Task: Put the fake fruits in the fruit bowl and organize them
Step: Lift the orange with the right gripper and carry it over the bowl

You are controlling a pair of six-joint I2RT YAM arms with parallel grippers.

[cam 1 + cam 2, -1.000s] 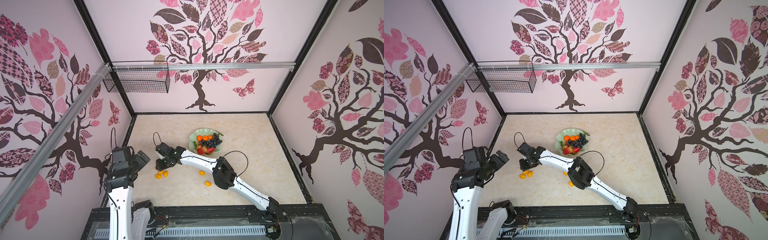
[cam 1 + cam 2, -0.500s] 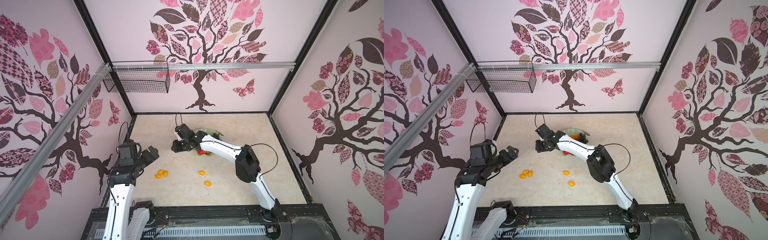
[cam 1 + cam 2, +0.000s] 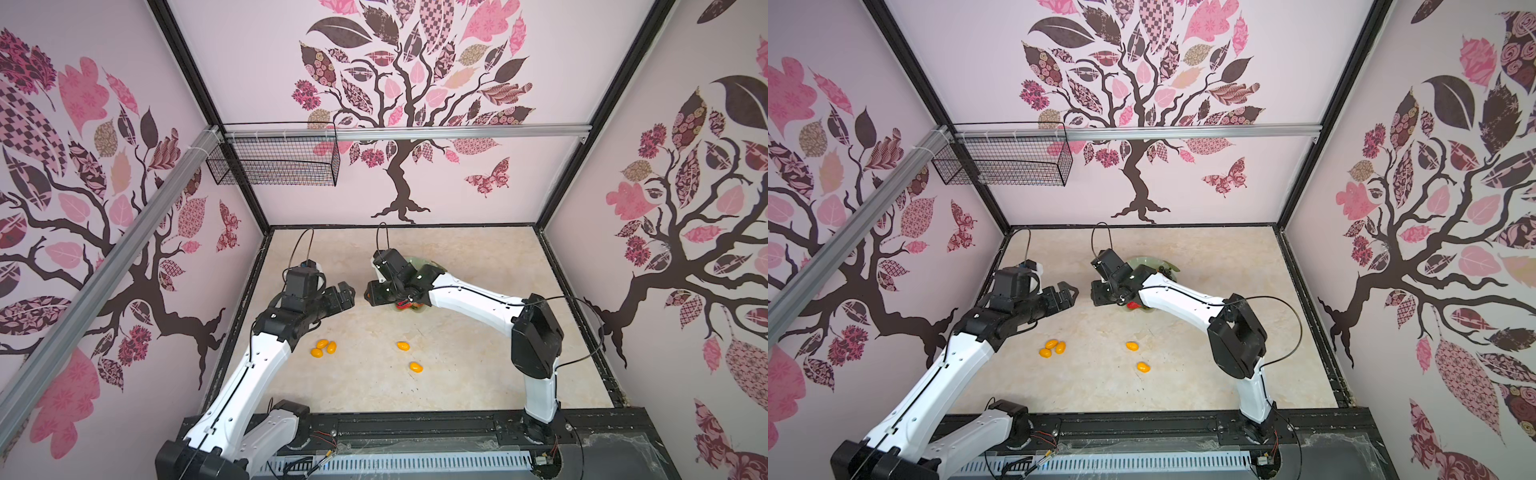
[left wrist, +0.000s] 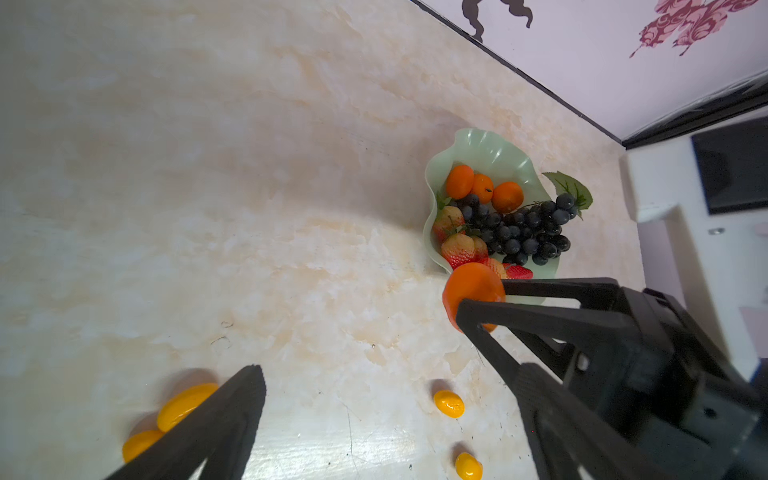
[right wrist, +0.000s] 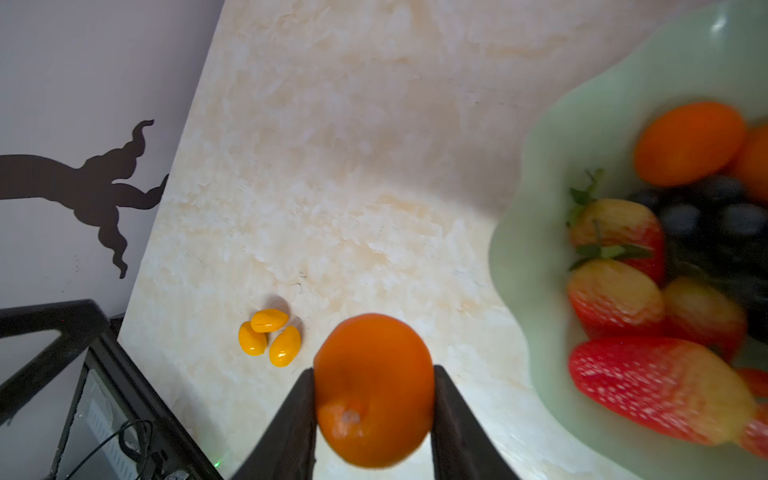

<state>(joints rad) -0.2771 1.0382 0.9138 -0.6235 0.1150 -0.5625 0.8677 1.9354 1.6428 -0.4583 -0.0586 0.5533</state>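
Right pincer (image 5: 374,374) is clamping an orange (image 5: 374,390), jaws part-way closed on it, hovering just beside the bowl (image 4: 486,141) rim. In both top views the bowl is sitting mid-frame, mostly hidden under the right arm. It's holding three oranges (image 4: 482,187), grapes (image 4: 523,232) and strawberries (image 4: 459,249). Left pincer (image 3: 348,294) is hanging wide open and empty, left of centre, near the right one. Five ovals (image 3: 324,348) are lying on the counter (image 3: 457,374) below centre: three clustered, two apart to their right.
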